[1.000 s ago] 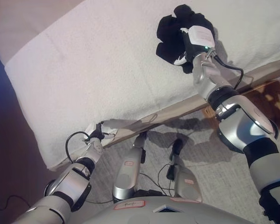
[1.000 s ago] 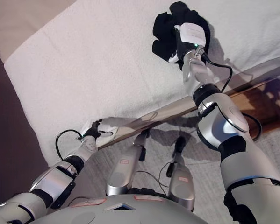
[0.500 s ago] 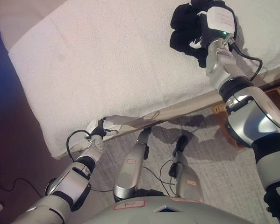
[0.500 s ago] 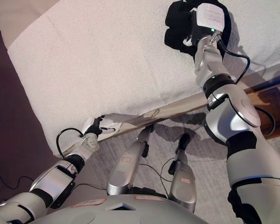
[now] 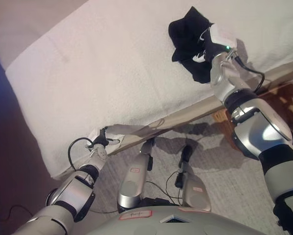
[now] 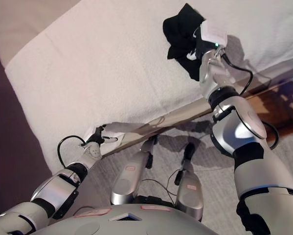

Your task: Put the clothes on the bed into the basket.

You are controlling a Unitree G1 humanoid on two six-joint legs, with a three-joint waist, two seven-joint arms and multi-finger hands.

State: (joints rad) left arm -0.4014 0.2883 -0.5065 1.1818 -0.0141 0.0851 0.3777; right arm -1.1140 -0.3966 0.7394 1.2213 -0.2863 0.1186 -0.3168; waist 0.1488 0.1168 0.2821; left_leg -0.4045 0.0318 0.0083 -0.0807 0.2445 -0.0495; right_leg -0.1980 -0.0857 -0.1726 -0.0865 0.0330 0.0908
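So what we've got: the black garment (image 5: 191, 43) sits bunched up in the upper right of the frame, on the white bed (image 5: 102, 73), not far in from the bed's near edge. Our right hand (image 5: 203, 46) is right on it, dark fingers curled into the cloth with a bit of white tip showing, so we'd call that a grip on the garment rather than just resting there. The bundle mostly spreads up and to the left of the hand, with a tail of fabric hanging down toward the lower right, so its long axis runs roughly diagonal, upper left to lower right.

The left hand (image 5: 101, 139) is way off in the lower left of the frame, down at the bed's edge, and it's open against the white bedding there. Well apart from the garment, so the right arm is clearly the one doing this.

We can't clearly make out the basket; only a wooden-brown patch (image 5: 283, 100) at the right edge.
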